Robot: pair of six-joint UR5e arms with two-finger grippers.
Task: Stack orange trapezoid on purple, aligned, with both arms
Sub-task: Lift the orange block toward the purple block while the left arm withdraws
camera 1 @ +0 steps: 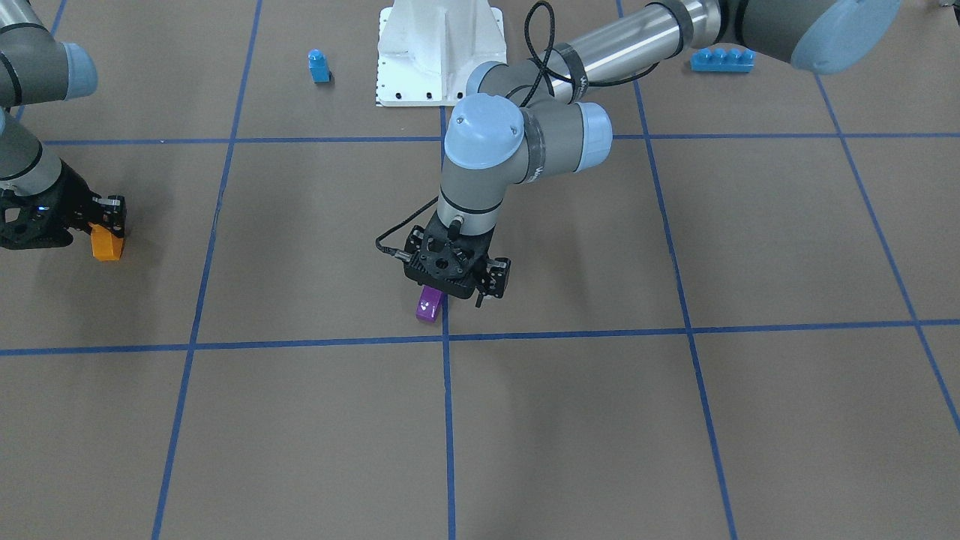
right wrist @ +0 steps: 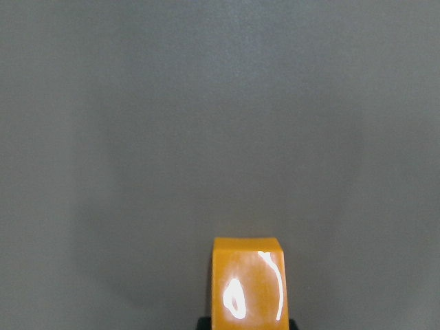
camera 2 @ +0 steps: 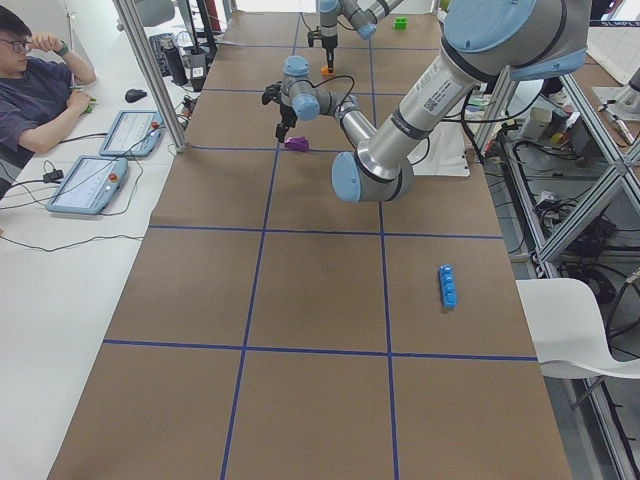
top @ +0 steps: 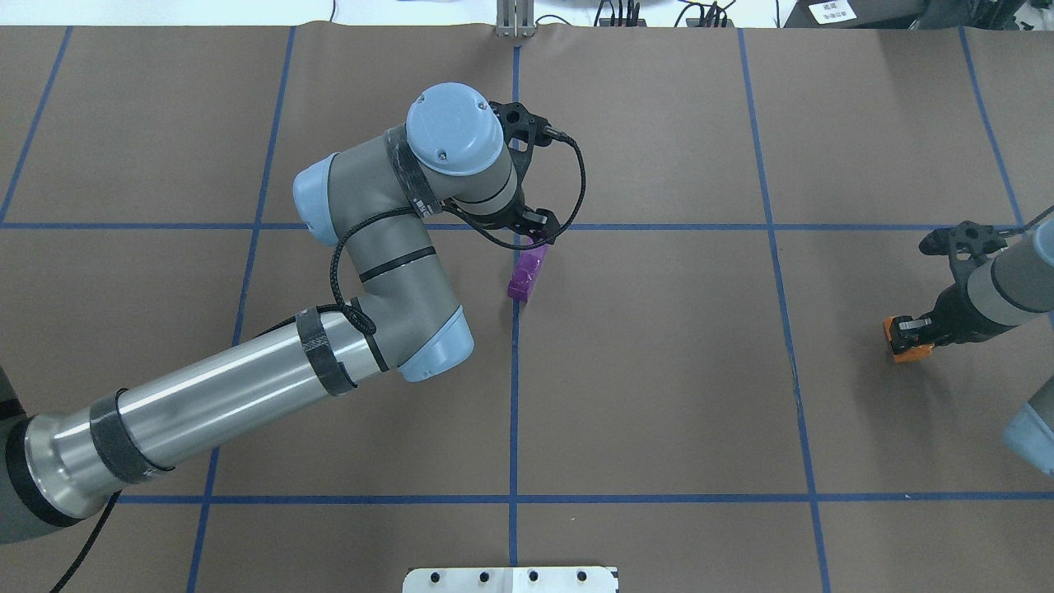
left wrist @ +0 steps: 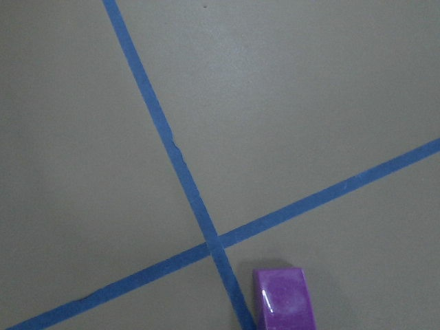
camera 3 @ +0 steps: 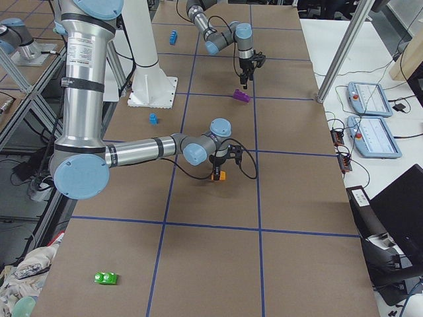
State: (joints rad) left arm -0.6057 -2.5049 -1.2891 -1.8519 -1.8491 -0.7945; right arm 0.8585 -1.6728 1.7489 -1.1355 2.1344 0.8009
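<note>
The purple brick (camera 1: 429, 306) lies on the brown table by a crossing of blue tape lines; it also shows in the overhead view (top: 527, 273) and at the bottom of the left wrist view (left wrist: 284, 300). My left gripper (camera 1: 491, 289) hangs just above and beside it, apart from it, and looks open and empty. Far off at the table's right side, my right gripper (top: 906, 331) is shut on the orange trapezoid (top: 907, 352), held low at the table. The orange trapezoid also shows in the front-facing view (camera 1: 106, 244) and in the right wrist view (right wrist: 247, 282).
A small blue single-stud brick (camera 1: 319, 66) and a long blue brick (camera 1: 721, 59) lie near the white base pedestal (camera 1: 440, 52). A green brick (camera 3: 106, 278) lies at the table's right end. An operator (camera 2: 35, 85) sits beside the table with tablets.
</note>
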